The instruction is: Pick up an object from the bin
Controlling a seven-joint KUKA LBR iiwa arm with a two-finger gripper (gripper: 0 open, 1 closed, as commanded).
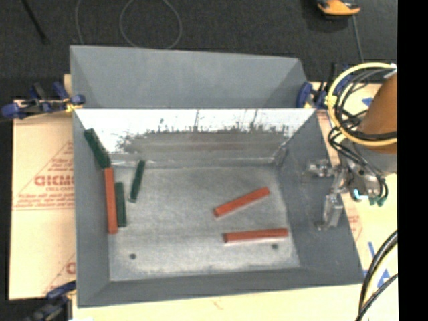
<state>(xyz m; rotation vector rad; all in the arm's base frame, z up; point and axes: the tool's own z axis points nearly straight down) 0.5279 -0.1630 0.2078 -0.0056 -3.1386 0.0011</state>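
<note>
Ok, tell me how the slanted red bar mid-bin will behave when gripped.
The slanted red bar looks straight and flat-sided, so probably stiff and unlikely to roll. Lying flat on the bin floor, it may slide when nudged.

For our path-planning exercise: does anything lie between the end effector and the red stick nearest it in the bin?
Nothing visible does. The end effector is over the bin's right wall; the nearest red stick lies flat to its left, bare floor between. The second red stick lies apart, farther back.
</note>
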